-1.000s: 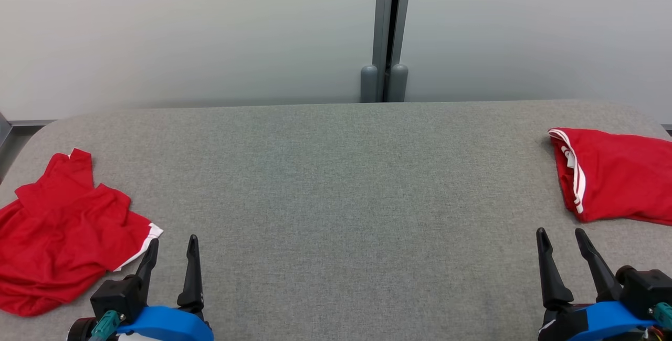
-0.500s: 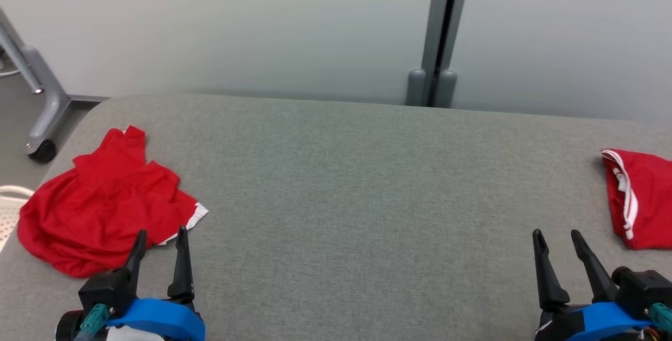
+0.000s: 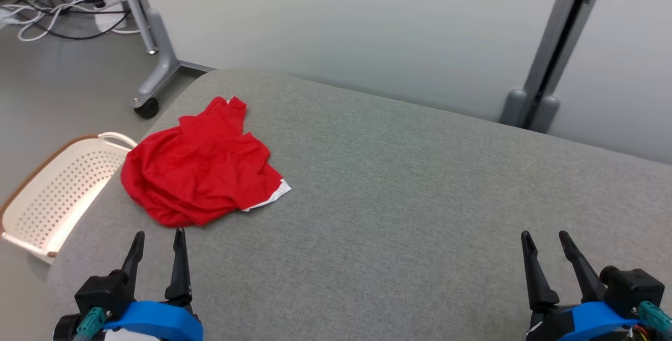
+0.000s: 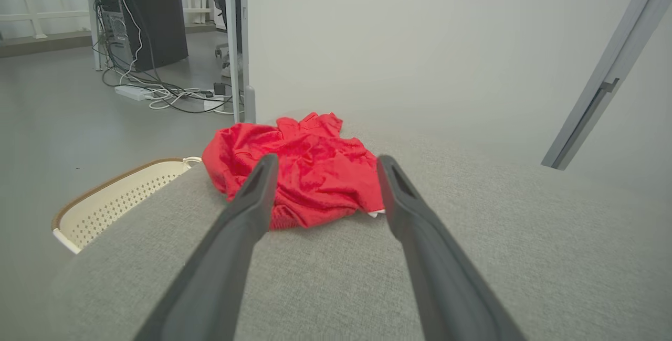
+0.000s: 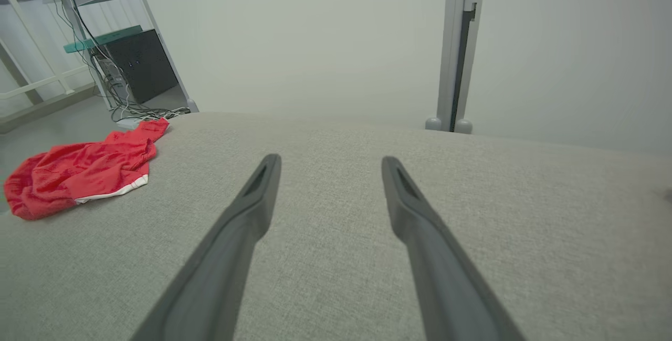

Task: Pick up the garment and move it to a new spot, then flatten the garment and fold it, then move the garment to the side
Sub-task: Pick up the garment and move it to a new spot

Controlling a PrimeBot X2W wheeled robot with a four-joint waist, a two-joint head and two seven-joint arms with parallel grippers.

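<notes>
Garment: a red shirt [image 3: 202,170] with a white hem edge; crumpled in a heap on the grey fabric-covered table [image 3: 399,183], near its far left corner; one narrow part points toward the wall
Writing: marks on the dark computer tower [image 4: 147,29] are too small to read
Left gripper [image 3: 159,233]: fingers spread wide; holding nothing; hovering over the table's near left edge, just short of the shirt and apart from it; in the left wrist view the heap lies beyond the two fingertips, framed between them
Right gripper [image 3: 544,234]: fingers spread wide; holding nothing; over bare grey fabric at the near right, well apart from the shirt; in the right wrist view the shirt lies far off to the left
Basket [image 3: 58,183]: cream, perforated, brown-rimmed; on the floor just beside the table's left end, below the shirt's side
Floor: a grey wheeled stand leg [image 3: 152,76]; behind it, tangled cables [image 3: 52,10]
Backdrop: pale partition panels joined by a grey post [image 3: 556,47]
</notes>
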